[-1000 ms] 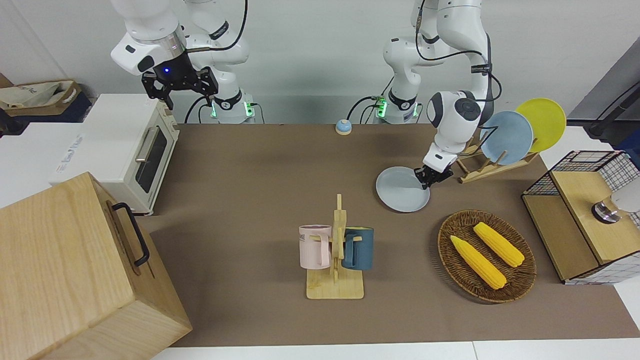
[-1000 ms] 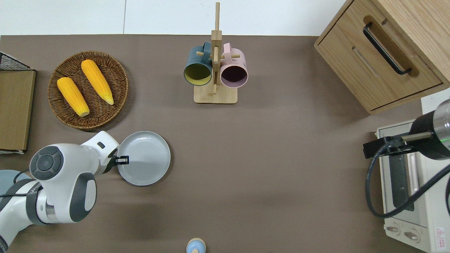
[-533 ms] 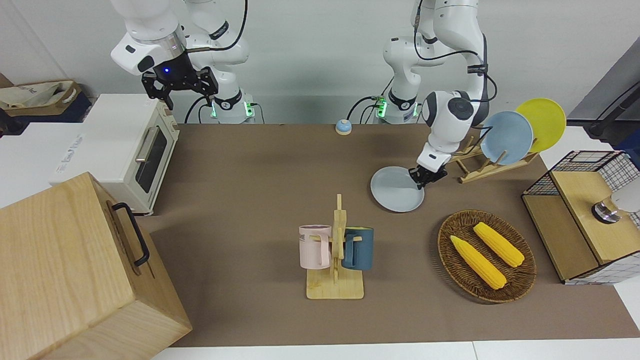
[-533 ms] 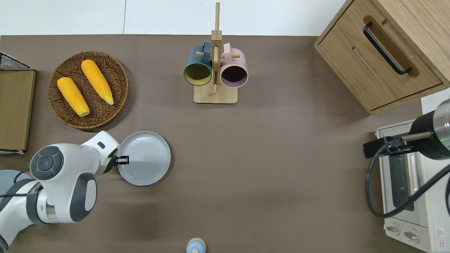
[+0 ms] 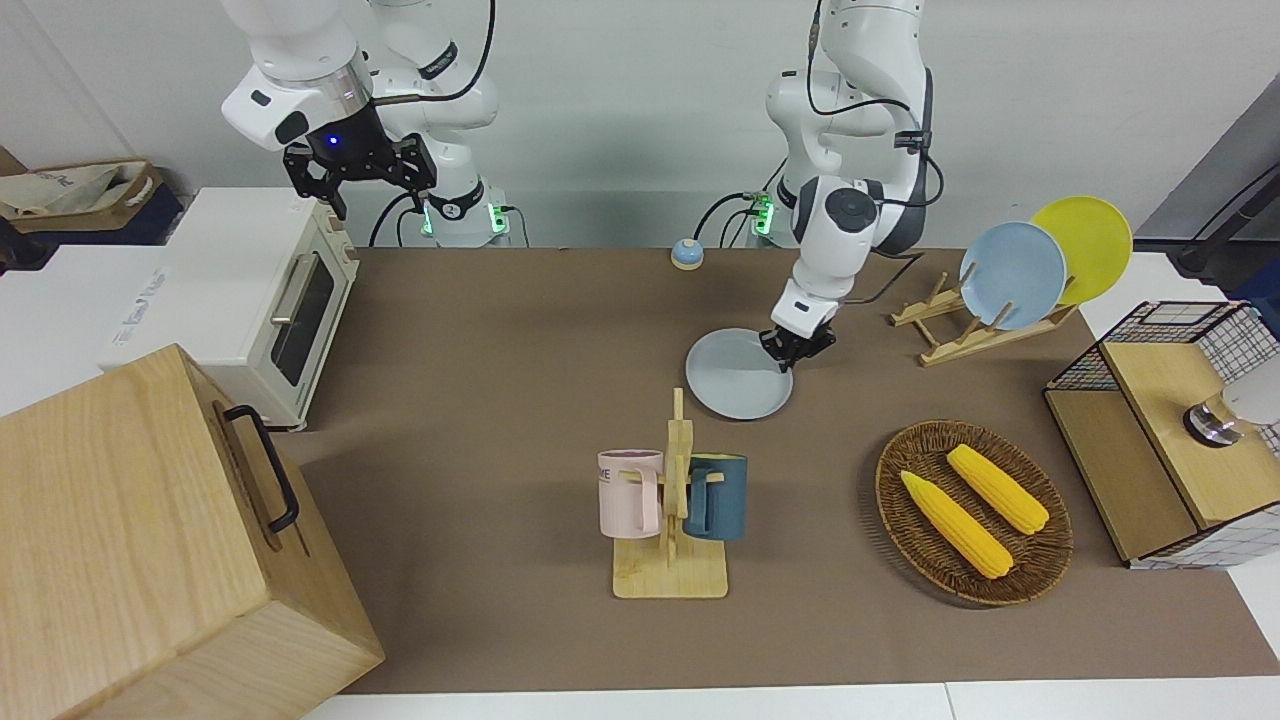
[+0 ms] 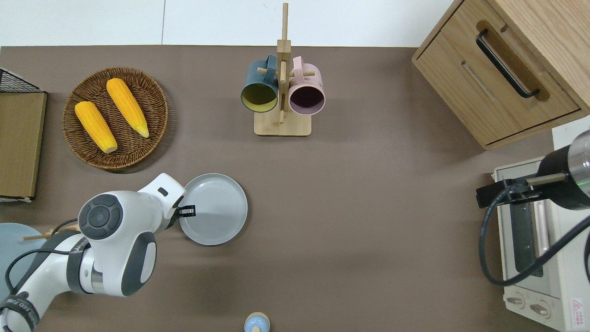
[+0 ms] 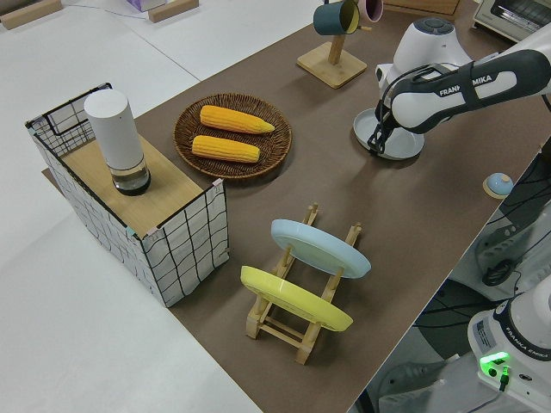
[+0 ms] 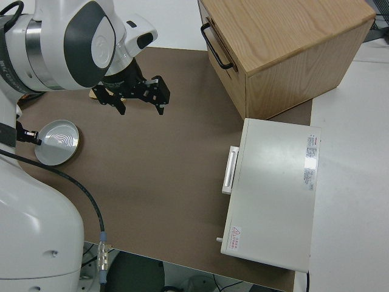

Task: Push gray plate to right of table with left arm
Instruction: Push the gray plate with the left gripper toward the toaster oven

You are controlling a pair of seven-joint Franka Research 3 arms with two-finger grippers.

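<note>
The push is in hand. The left gripper (image 6: 186, 211) is down at the rim of the gray plate (image 6: 216, 216), on the side toward the left arm's end of the table (image 6: 359, 221), and it touches the rim there. Its fingers look pressed close together, and I cannot tell if they pinch the rim or only lean on it. The plate lies flat on the table, about mid-length, nearer to the robots than the mug rack (image 6: 282, 92). I judge that most of the way is not yet done. The next move calls for a steady slide toward the right arm's end, with the gripper kept low so that it does not ride over the low rim.

The right arm is parked, with its fingers (image 8: 161, 100) spread.

The basket (image 6: 159, 115) holds two corn cobs (image 6: 94, 125). The mug rack carries a blue mug (image 6: 259, 90) and a pink mug (image 6: 307, 92). The plate rack (image 7: 297, 323) holds a blue plate (image 7: 323, 248) and a yellow plate (image 7: 293, 297).
</note>
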